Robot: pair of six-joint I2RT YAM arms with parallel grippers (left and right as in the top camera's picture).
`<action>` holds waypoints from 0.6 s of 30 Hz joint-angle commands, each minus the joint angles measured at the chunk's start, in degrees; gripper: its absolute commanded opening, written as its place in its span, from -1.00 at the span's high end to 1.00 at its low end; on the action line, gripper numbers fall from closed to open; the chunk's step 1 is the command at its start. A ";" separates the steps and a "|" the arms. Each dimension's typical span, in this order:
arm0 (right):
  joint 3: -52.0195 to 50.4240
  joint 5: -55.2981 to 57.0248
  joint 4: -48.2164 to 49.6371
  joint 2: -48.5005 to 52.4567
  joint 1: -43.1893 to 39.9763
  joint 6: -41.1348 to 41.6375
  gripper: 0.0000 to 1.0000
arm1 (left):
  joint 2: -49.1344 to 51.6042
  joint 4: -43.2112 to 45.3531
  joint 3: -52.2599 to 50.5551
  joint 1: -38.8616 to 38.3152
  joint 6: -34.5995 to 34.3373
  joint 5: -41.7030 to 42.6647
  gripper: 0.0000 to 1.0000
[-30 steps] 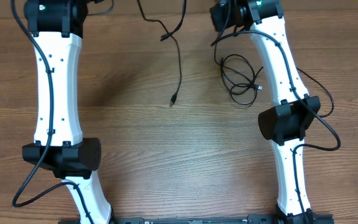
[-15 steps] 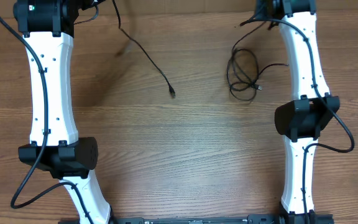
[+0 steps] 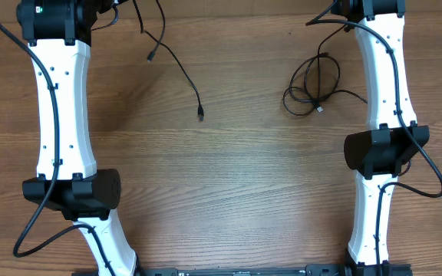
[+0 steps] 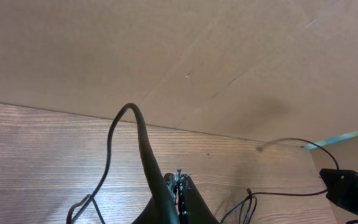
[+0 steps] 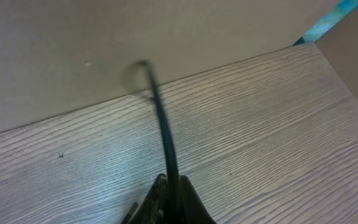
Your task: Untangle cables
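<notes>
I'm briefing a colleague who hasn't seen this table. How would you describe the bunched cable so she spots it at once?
On the wooden table, find the right arm. The bunched cable lies beside its upper stretch. It is piled in overlapping loops, while the loose strand near the left arm runs open.

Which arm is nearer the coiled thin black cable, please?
Right: the right arm lies beside the coiled thin black cable; the left arm is across the wooden table.
</notes>
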 commanded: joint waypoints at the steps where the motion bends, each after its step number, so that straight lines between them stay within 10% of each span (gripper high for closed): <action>1: 0.52 -1.75 0.07 -3.08 -0.37 0.63 0.93 | -1.42 0.00 1.01 -0.31 1.79 -0.63 0.91; 18: 0.52 -4.13 -0.33 -3.10 -0.44 0.63 0.93 | 4.92 -10.73 -3.78 -8.41 11.61 -15.67 0.91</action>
